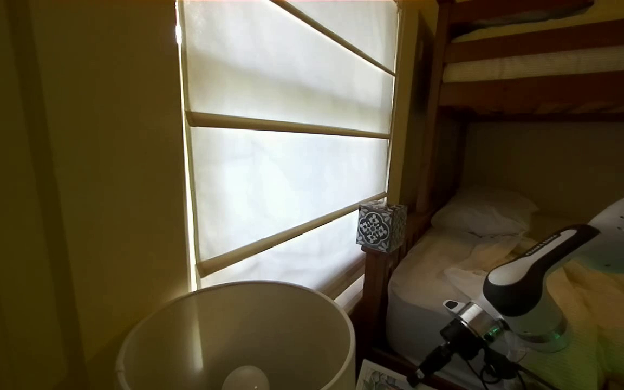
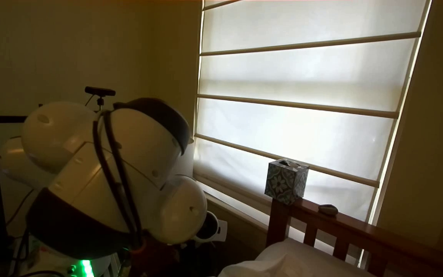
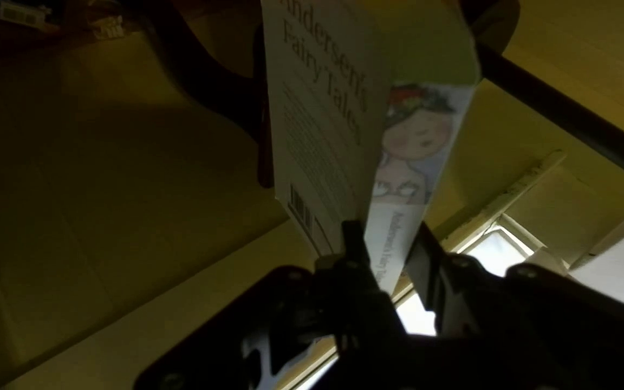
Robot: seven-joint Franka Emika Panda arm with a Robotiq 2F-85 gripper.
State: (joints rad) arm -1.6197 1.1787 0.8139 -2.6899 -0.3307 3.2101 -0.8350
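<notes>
Dim walls [image 1: 111, 135] flank a glowing blind [image 1: 290, 173]. Clamped in the gripper [image 3: 389, 230], the fairy-tale book [image 3: 361, 141] extends toward twelve o'clock in the murky wrist view, its long spine [image 3: 412, 162] apparently leaning toward one.

Above the fingers [image 3: 354, 241] we see a pale, glowing window blind [image 1: 296, 168]; near them, a wooden bunk bed [image 1: 550, 96]; well apart, a dim yellowish wall [image 1: 111, 135].

We see smooth printed card on the book [image 3: 356, 146], matt fingers [image 3: 427, 271] and smooth plastic on the arm [image 1: 545, 254]. The bed frame [image 1: 550, 93] looks to us like wood, the blind [image 1: 290, 173] like matt cloth, the tissue box [image 1: 381, 228] like printed card.
</notes>
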